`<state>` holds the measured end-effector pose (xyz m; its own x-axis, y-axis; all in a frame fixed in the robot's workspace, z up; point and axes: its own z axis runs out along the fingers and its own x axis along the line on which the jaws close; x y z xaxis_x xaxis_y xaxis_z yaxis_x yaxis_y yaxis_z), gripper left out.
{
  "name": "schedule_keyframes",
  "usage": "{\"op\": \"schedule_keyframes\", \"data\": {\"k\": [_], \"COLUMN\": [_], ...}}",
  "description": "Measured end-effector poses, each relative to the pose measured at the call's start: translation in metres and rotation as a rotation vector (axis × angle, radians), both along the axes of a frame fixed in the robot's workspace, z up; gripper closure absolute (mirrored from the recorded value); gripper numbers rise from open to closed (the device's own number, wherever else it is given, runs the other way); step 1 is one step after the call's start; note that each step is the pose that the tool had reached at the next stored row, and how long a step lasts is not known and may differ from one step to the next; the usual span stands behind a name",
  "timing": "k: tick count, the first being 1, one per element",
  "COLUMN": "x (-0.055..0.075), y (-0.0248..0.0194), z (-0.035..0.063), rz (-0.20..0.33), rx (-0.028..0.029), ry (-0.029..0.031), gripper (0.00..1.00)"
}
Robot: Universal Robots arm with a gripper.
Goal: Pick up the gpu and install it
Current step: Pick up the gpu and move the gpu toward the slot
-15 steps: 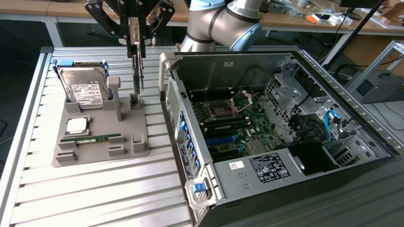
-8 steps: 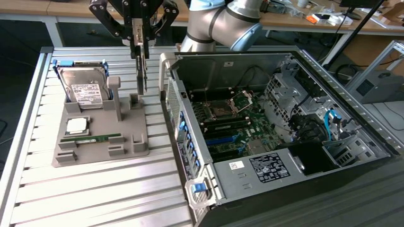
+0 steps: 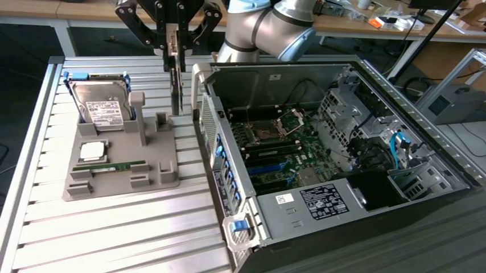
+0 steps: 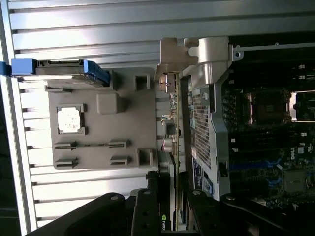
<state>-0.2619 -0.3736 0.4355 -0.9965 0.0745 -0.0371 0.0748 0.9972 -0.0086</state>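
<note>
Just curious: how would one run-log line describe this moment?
pincer: shut on gpu | gpu: upright, edge-on, at edge of gray tray | computer case: open, alongside

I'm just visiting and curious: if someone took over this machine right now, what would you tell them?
The gripper is closed on the gpu, held edge-on and upright.
Where: the card hangs over the grey holder, beside the open computer case; whether its lower edge is clear of the holder I cannot tell.
Done: card gripped.
Left: it is not yet in the case.
</note>
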Motion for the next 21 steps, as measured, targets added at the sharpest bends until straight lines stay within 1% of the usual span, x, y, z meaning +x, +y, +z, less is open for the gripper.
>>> {"op": "schedule_keyframes", "data": {"k": [21], "x": [0.017], "y": [-0.0072], "z": [0.0], "rz": [0.0], "rx": [0.0], "ry": [0.0004], "gripper": [0.73]}}
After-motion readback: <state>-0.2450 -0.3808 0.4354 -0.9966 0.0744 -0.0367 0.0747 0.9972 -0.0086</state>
